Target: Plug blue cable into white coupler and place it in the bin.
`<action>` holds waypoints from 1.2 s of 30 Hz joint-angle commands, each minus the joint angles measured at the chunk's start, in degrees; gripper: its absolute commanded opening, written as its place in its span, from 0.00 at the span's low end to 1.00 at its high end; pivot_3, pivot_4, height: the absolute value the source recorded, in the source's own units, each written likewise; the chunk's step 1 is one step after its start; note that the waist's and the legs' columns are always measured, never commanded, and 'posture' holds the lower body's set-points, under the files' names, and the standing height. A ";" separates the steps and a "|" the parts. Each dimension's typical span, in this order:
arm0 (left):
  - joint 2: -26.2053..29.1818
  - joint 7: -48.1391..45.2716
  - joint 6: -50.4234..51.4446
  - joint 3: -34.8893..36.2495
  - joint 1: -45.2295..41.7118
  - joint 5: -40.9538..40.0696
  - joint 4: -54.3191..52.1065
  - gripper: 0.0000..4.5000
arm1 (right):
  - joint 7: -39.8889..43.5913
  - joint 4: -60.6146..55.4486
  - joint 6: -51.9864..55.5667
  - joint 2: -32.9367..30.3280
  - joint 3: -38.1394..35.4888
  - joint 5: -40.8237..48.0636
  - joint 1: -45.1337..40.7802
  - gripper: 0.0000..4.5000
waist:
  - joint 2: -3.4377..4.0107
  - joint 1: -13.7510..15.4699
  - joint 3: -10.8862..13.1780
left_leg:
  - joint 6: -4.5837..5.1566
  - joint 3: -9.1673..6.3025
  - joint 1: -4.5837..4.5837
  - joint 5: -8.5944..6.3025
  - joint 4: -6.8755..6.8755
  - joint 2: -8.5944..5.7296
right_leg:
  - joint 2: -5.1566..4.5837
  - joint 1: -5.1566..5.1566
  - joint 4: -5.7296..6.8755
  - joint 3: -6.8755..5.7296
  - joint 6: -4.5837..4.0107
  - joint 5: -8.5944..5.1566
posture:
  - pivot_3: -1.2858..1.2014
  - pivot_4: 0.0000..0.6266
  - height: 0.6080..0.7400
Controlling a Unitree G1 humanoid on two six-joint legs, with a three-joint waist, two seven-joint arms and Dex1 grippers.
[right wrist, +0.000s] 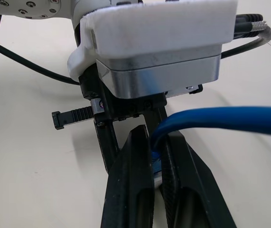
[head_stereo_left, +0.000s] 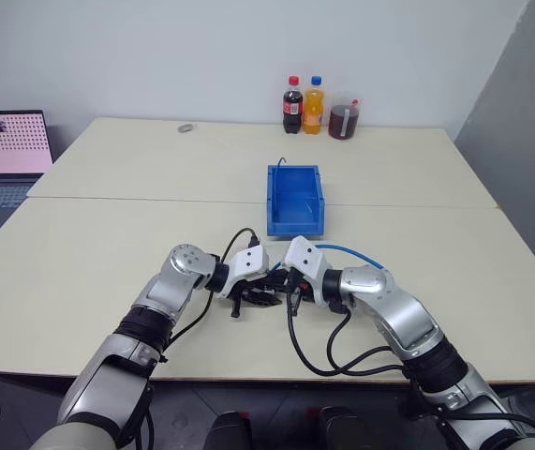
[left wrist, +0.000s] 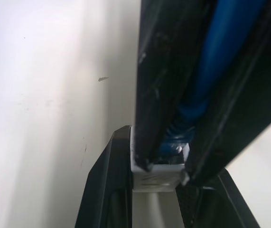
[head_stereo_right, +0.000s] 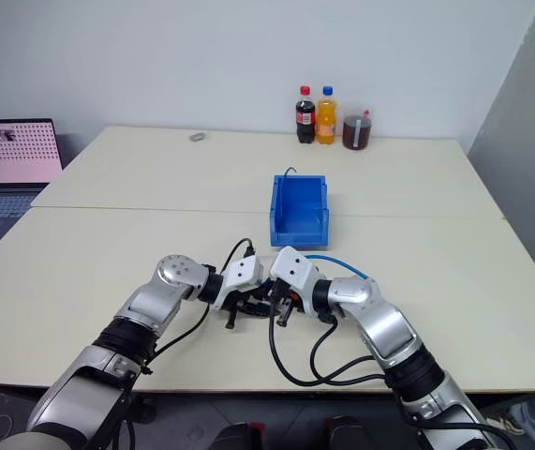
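Near the table's front edge, my left gripper [head_stereo_left: 260, 300] and right gripper [head_stereo_left: 286, 287] meet tip to tip. In the left wrist view my left gripper [left wrist: 156, 166] is shut on the white coupler [left wrist: 156, 178], a small white block between its black fingers. My right gripper [right wrist: 156, 137] is shut on the blue cable [right wrist: 220, 118] close to its plug end, which sits right at the coupler's opening. The rest of the cable [head_stereo_left: 353, 251] arcs back over my right wrist. The bin [head_stereo_left: 295, 199], bright blue with an open top, stands just beyond both grippers.
Two bottles [head_stereo_left: 303, 105] and a jar of dark liquid [head_stereo_left: 344, 120] stand at the table's far edge, with a small grey object [head_stereo_left: 185, 127] to their left. A laptop [head_stereo_left: 5, 155] sits far left. Thick black cables [head_stereo_left: 342, 361] loop over the front edge.
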 commanded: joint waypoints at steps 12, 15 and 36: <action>1.52 1.10 -1.44 5.10 2.71 -4.22 -5.07 0.68 | -1.75 -5.45 6.29 -1.59 -2.85 1.61 4.69 0.00 | 0.15 0.00 0.46 | 0.00 0.08 -0.25 0.00 -0.19 0.00 | 0.01 -0.08 0.00 0.05 0.27 0.11 | 0.52 0.24 1.00; 2.42 1.17 -1.10 6.08 4.12 -5.19 -7.22 0.84 | -2.45 -8.06 8.19 -1.56 -4.74 3.20 4.26 0.00 | 0.16 0.00 0.53 | 0.00 0.00 -0.61 0.00 -0.25 0.04 | 0.07 -0.44 0.02 -0.01 0.23 0.09 | 0.52 0.24 1.00; 3.53 21.42 11.62 21.21 6.63 -12.44 -25.21 0.99 | -15.78 5.11 13.31 4.47 -32.51 16.79 -23.17 0.00 | 0.14 0.01 2.14 | -0.01 -0.10 -1.36 0.01 -0.15 -0.01 | 0.03 -1.02 0.04 -0.15 0.25 0.19 | 0.52 0.24 1.00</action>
